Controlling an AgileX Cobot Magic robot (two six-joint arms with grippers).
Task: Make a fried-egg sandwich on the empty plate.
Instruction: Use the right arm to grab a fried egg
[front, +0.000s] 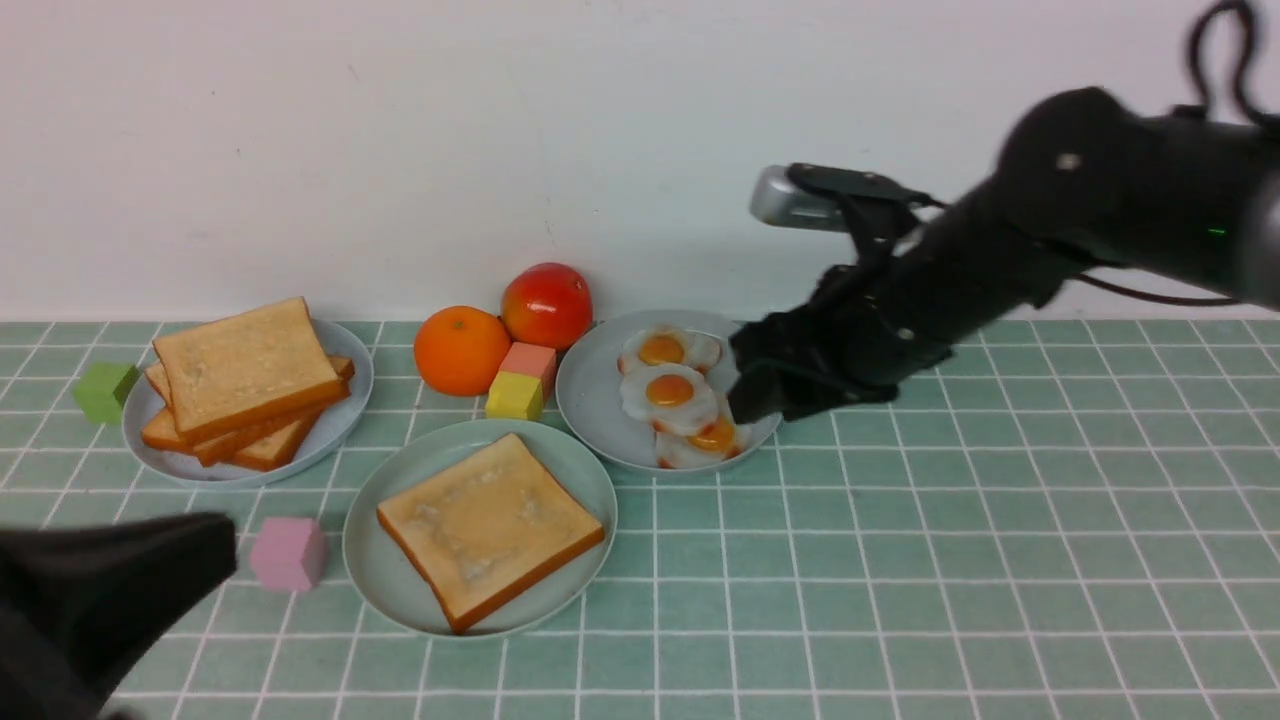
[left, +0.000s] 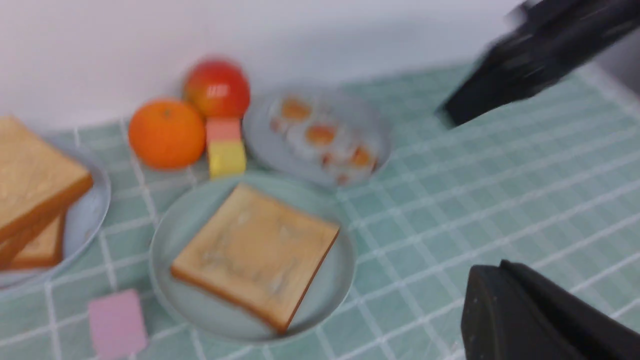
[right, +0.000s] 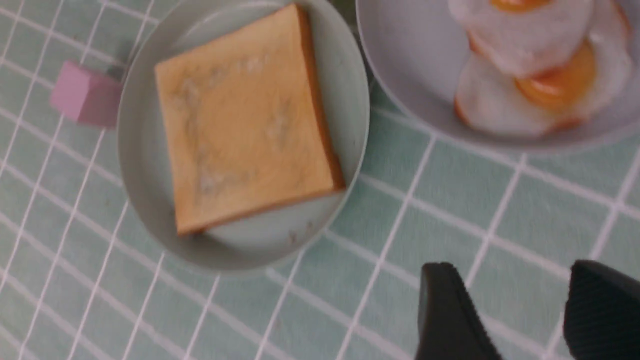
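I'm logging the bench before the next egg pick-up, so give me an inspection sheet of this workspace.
Surface: green tiled table, no spills seen.
Job's things: mint-green plate holds one toast slice; three fried eggs overlap on the egg plate; toast stack on the bread plate.
Clutter: orange, red fruit, salmon block, yellow block between the plates; green block and pink block at left.
Grippers: right gripper open, empty, by the egg plate's edge; left gripper raised at left, jaws unreadable.
Cables: black cable loops above the right arm.
Surroundings: plain white wall.
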